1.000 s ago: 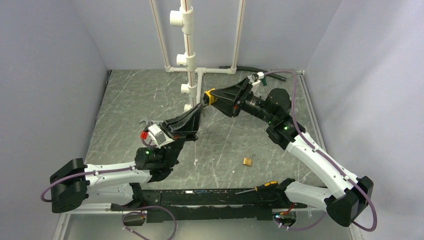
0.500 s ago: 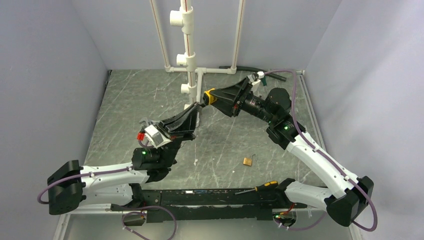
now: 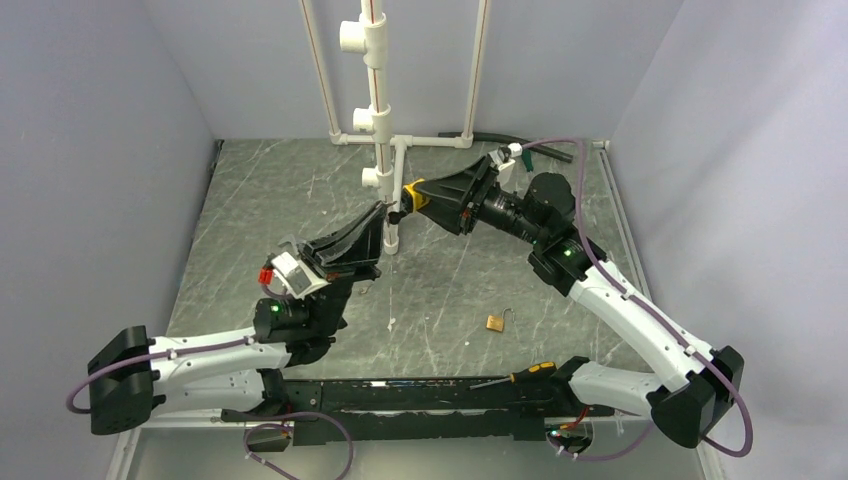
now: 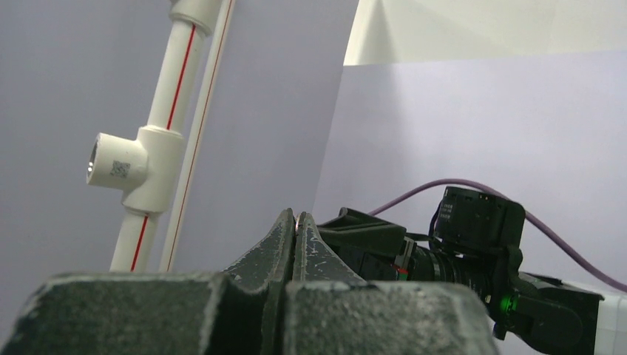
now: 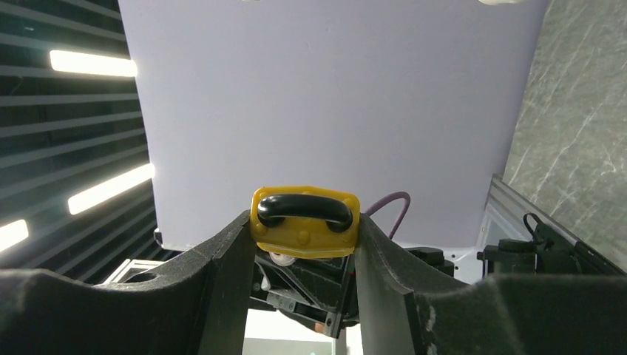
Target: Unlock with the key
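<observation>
Grey marble tabletop [image 3: 280, 190]; right gripper [image 3: 424, 195] pinching yellow padlock [image 5: 304, 222]; left gripper [image 3: 383, 209] jaws pressed together, tips just beside padlock.

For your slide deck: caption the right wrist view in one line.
The right gripper clamps the yellow-and-black padlock.

Enclosure: pale lilac walls [image 3: 90, 150], dark marbled tabletop [image 3: 260, 190].
White pipe frame [image 3: 373, 45] upright at back; bright strip lights [image 5: 92, 63] outside.
</observation>
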Tool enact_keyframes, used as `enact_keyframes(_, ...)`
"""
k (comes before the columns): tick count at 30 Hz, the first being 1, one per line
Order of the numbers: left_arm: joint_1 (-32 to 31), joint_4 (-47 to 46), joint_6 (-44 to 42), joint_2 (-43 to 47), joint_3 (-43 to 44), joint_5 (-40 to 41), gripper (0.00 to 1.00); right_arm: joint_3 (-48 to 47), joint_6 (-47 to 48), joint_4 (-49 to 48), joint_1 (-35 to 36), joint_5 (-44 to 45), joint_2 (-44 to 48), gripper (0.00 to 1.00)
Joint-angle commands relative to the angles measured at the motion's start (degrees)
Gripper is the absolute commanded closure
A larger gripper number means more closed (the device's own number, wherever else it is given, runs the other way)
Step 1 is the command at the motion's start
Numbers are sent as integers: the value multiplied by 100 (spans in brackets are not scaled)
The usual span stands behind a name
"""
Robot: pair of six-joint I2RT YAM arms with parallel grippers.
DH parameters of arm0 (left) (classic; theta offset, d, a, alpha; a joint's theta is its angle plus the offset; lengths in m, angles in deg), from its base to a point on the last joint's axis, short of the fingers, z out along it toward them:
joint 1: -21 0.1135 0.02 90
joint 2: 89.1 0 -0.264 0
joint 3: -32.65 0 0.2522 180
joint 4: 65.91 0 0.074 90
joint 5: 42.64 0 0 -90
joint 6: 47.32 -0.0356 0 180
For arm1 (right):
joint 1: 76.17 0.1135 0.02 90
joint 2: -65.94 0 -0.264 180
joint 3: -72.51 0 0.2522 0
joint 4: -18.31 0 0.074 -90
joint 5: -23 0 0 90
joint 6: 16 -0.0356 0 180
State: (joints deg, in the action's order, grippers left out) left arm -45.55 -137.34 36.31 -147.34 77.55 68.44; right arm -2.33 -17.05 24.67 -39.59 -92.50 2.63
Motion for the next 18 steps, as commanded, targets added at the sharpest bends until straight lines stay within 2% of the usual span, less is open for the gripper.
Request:
enact_keyframes(1,10,-264,-18,-169,91,27,100,-408,7,-422,84,99,53,100)
enact_keyframes(18,11,-358,49,-94,-55,143,100,-497,51,-394,122,214,110,100)
